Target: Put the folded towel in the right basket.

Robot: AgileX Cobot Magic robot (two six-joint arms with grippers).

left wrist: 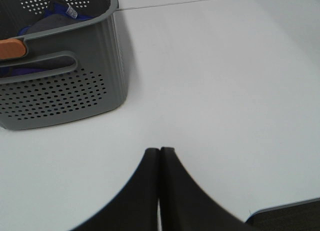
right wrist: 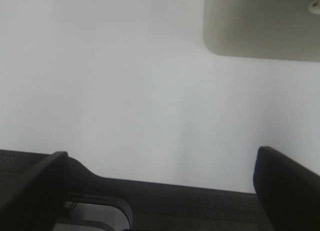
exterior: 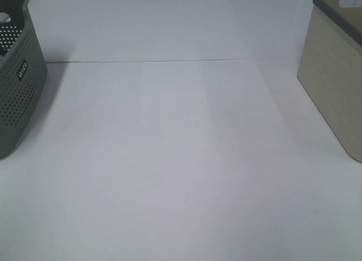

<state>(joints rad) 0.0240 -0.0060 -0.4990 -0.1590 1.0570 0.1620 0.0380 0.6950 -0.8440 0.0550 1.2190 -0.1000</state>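
The right basket [exterior: 334,86] is beige with a grey rim and stands at the table's right edge; it also shows in the right wrist view [right wrist: 255,26]. No folded towel shows on the table. Blue and grey cloth [left wrist: 47,23] lies in the grey perforated left basket [left wrist: 65,91]; I cannot tell whether it is the towel. My left gripper [left wrist: 160,150] is shut and empty, high over the table near the grey basket. My right gripper [right wrist: 160,156] is open and empty, short of the beige basket. Neither gripper shows in the exterior high view.
The grey basket [exterior: 20,97] stands at the table's left edge, with an orange item [left wrist: 11,48] at its rim. A thin seam [exterior: 169,61] crosses the white table at the back. The table's dark front edge [right wrist: 200,206] lies below my right gripper.
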